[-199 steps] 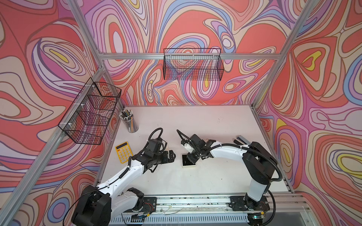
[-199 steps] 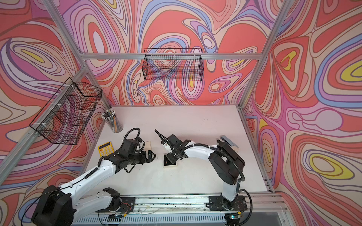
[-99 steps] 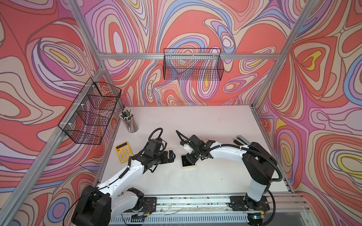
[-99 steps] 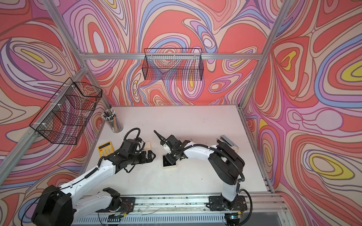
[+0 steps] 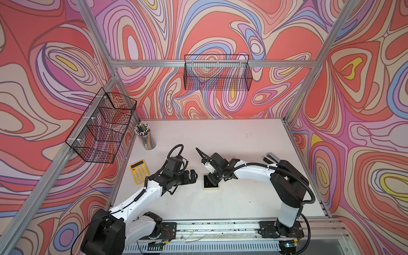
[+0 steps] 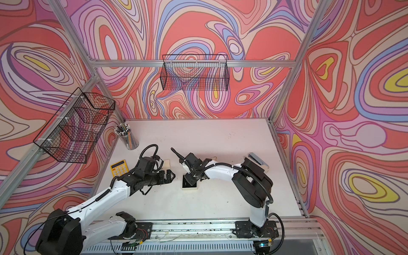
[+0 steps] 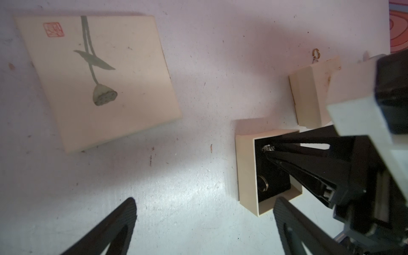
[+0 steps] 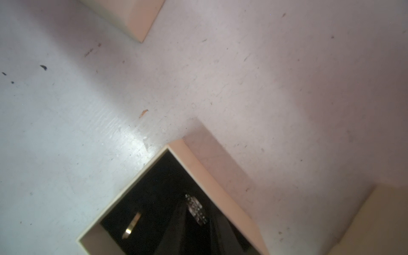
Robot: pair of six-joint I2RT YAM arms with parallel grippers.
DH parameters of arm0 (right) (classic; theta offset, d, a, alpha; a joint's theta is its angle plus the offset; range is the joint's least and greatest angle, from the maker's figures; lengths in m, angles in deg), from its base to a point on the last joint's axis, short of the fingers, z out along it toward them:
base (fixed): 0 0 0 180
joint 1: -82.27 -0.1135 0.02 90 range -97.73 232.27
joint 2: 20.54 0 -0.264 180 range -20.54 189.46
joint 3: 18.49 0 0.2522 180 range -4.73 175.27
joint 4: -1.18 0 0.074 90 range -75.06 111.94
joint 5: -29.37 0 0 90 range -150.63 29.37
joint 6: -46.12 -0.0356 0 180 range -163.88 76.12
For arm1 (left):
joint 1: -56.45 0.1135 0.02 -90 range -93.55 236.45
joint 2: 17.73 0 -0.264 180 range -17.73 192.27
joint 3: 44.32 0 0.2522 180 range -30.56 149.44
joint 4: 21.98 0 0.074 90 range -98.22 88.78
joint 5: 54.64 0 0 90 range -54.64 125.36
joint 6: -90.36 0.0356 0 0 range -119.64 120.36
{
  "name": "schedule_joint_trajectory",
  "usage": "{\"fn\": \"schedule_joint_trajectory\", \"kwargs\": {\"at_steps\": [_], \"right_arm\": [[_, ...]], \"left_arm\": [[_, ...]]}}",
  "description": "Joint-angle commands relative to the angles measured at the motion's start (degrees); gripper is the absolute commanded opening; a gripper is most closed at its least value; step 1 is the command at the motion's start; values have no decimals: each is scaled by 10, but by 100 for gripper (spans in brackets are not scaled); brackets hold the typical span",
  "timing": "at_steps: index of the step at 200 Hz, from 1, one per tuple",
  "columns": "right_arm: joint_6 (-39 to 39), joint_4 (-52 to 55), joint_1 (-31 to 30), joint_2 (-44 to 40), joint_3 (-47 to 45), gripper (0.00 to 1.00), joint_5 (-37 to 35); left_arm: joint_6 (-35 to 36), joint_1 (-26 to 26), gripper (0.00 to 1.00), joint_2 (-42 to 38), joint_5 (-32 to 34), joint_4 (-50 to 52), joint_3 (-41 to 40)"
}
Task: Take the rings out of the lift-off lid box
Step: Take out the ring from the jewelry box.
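Your left arm (image 5: 141, 196) stretches forward from its base, forearm low and nearly level, wrist turned toward the middle. Your left gripper (image 5: 194, 176) hovers low, its jaws spread wide with nothing between them. Your right arm (image 5: 254, 172) rises from its base, elbow high, then reaches inward with the wrist pitched steeply down. Your right gripper (image 7: 268, 152) points downward, fingers drawn nearly together, and in the left wrist view they pinch the sparkly ring (image 7: 267, 147) at their tips.
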Motion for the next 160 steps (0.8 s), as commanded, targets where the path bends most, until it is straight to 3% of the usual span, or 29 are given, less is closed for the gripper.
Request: {"fn": "schedule_joint_trajectory", "kwargs": {"at_steps": [1,23,94,160], "right_arm": [[4,1,-5,14,3,18,-15],[4,-5,-5,9,1,11,-21],[-15,-3,-5,10,-2,0,-56],[-136,64,-5,36,42,0,-121]], "left_arm": [[4,4,100,-4,11,20,1],[4,4,100,-6,13,21,2],[5,5,100,-6,17,26,3],[-11,4,100,-8,1,3,4]]}}
